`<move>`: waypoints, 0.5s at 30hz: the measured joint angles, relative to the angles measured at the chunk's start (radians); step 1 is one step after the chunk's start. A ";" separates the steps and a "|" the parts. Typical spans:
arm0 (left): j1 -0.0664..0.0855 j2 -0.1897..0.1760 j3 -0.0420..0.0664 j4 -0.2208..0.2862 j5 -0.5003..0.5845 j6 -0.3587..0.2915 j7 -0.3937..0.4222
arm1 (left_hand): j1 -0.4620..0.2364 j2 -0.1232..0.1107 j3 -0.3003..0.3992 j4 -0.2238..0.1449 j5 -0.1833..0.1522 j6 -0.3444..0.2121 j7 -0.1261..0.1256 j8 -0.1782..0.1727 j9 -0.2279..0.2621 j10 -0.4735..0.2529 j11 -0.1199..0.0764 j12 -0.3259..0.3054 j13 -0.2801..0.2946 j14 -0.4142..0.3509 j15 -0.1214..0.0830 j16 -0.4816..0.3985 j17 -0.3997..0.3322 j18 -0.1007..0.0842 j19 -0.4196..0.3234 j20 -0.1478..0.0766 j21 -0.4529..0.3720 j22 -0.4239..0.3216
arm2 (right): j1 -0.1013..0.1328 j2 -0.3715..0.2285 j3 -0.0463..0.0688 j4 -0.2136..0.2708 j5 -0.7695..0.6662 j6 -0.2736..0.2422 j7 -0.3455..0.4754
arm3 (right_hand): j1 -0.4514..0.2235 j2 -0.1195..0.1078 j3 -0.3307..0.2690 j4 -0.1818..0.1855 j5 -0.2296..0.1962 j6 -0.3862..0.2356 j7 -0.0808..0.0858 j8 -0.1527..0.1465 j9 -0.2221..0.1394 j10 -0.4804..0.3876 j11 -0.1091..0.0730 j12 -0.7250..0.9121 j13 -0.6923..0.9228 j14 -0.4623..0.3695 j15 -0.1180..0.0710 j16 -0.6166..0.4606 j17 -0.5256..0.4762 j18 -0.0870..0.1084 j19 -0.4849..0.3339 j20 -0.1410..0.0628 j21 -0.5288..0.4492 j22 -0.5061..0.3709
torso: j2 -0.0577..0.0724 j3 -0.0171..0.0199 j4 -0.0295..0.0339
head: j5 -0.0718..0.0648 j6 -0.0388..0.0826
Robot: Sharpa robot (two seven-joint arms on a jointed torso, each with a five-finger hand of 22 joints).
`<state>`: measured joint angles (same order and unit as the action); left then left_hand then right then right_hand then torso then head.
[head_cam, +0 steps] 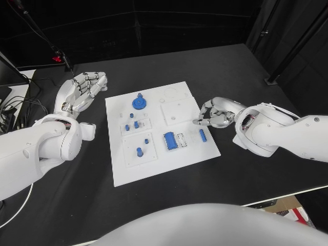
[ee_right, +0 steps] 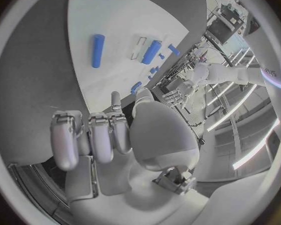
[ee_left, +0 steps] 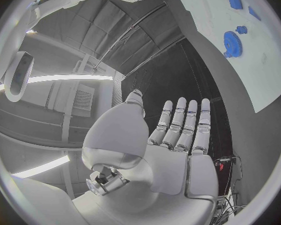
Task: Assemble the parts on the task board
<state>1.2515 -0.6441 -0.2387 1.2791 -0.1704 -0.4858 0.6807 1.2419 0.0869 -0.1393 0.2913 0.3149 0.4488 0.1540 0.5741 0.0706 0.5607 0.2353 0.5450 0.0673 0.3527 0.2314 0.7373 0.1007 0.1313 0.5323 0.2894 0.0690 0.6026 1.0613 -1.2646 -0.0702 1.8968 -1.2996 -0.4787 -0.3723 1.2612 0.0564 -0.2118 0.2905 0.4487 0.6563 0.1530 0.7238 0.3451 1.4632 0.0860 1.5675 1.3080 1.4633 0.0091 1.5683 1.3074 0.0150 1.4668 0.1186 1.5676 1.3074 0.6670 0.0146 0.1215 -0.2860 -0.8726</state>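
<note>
Left arm: enters from the left edge of the head view and reaches up toward the upper left of the frame.
Left hand (head_cam: 83, 89): lies flat over the black table (head_cam: 230, 66), just beside the board's upper left corner; fingers straight, slightly apart, holding nothing. The left wrist view shows the same hand (ee_left: 172, 135) with palm exposed and fingers extended side by side.
Right arm: enters from the right edge, its forearm bent toward the centre.
Right hand (head_cam: 217, 113): sits at the board's right edge, fingers curled inward with the tips meeting over the white surface. Whether something small is pinched there cannot be told. In the right wrist view the fingers (ee_right: 90, 137) are bent over the palm.
Task board (head_cam: 153, 164): white plate in the middle of the frame.
Parts: a blue gear (head_cam: 139, 102) near the board's top, a blue block (head_cam: 170, 140) lower centre, a blue rod (head_cam: 202, 135) just below the right hand, small blue pegs (head_cam: 136, 124) on the left half.
</note>
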 measured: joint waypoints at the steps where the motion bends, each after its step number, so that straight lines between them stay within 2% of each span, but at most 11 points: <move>1: 0.000 0.000 0.000 0.000 0.000 0.000 0.000 | 0.000 0.000 0.000 0.000 0.000 0.000 0.000 0.000 0.000 0.000 0.000 0.000 0.000 0.000 0.000 0.000 0.000 0.000 0.000 0.000 0.000 0.000 | 0.000 0.000 0.000 0.003 -0.027 0.010 -0.020 | -0.001 -0.001 0.000 0.000 -0.005 0.004 -0.004 0.004 0.000 0.000 0.000 0.000 0.000 0.000 0.000 0.000 0.000 0.000 0.000 0.000 0.000 0.000 | 0.000 0.0004 0.0002 | -0.001 0.000; 2: -0.001 0.000 0.000 0.000 0.000 0.000 0.000 | 0.000 0.000 0.000 0.000 0.000 0.000 0.000 0.000 0.000 0.000 0.000 0.000 0.000 0.000 0.000 0.000 0.000 0.000 0.000 0.000 0.000 0.000 | 0.000 0.000 0.000 0.006 -0.058 0.024 -0.044 | -0.007 -0.007 -0.005 0.001 -0.008 0.013 -0.005 0.011 0.000 0.000 0.000 0.000 0.000 0.000 0.000 0.000 0.000 0.000 0.000 0.000 0.000 0.000 | 0.000 0.0005 0.0006 | -0.003 0.000; 4: -0.001 -0.001 0.000 0.000 0.000 0.000 0.000 | 0.000 0.000 0.000 0.000 0.000 0.000 0.000 0.000 0.000 0.000 0.000 0.000 0.000 0.000 0.000 0.000 0.000 0.000 0.000 0.000 0.000 0.000 | 0.000 0.000 0.000 0.011 -0.100 0.049 -0.081 | -0.014 -0.001 -0.009 0.000 -0.013 0.017 -0.008 0.019 0.001 0.000 0.000 0.000 0.000 0.000 0.000 0.000 0.000 0.000 0.000 0.000 0.000 0.000 | 0.000 0.0005 0.0012 | -0.004 0.000; 8: -0.003 -0.003 0.000 0.001 0.000 0.000 0.000 | 0.000 0.000 0.000 0.000 0.000 0.000 0.000 0.000 0.000 0.000 0.000 0.000 0.000 0.000 0.000 0.000 0.000 0.000 0.000 0.000 0.000 0.000 | -0.002 0.004 0.000 0.015 -0.163 0.102 -0.149 | -0.020 -0.007 -0.014 0.000 -0.026 0.022 -0.013 0.027 0.002 0.004 -0.004 0.000 0.000 0.000 0.000 0.000 0.000 0.000 0.000 0.000 0.000 0.000 | 0.000 0.0005 0.0021 | -0.007 0.000; 12: -0.003 -0.005 0.000 0.001 0.000 0.000 0.000 | 0.000 0.000 0.000 0.000 0.000 0.000 0.000 0.000 0.000 0.000 0.000 0.000 0.000 0.000 0.000 0.000 0.000 0.000 0.000 0.000 0.000 0.000 | -0.003 0.007 0.000 0.015 -0.199 0.143 -0.196 | -0.041 -0.003 -0.021 0.002 -0.073 0.029 -0.014 0.034 0.002 0.002 -0.010 0.000 0.000 0.000 0.000 0.000 0.000 0.000 0.000 0.000 0.000 0.000 | -0.001 -0.0001 0.0022 | -0.007 0.000; 15: -0.004 -0.005 0.000 0.002 0.000 0.000 0.000 | 0.000 0.000 0.000 0.000 0.000 0.000 0.000 0.000 0.000 0.000 0.000 0.000 0.000 0.000 0.000 0.000 0.000 0.000 0.000 0.000 0.000 0.000 | -0.004 0.009 -0.001 0.016 -0.216 0.164 -0.223 | -0.041 -0.003 -0.021 0.002 -0.081 0.032 -0.017 0.034 0.002 0.004 -0.011 0.000 0.000 0.000 0.000 0.000 0.000 0.000 0.000 0.000 0.000 0.000 | -0.001 -0.0003 0.0024 | -0.007 0.000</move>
<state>1.2479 -0.6492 -0.2387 1.2806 -0.1704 -0.4856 0.6807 1.2419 0.0869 -0.1393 0.2913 0.3149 0.4488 0.1541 0.5741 0.0706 0.5607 0.2354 0.5450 0.0673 0.3526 0.2314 0.7373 0.1008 0.1313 0.5323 0.2893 0.0690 0.6027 1.0573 -1.2554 -0.0707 1.9125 -1.5154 -0.3149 -0.5952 1.2204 0.0533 -0.2330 0.2925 0.3676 0.6885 0.1359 0.7579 0.3468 1.4668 0.0747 1.5675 1.3078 1.4633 0.0090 1.5683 1.3074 0.0150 1.4668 0.1185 1.5676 1.3073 0.6664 0.0143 0.1239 -0.2925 -0.8726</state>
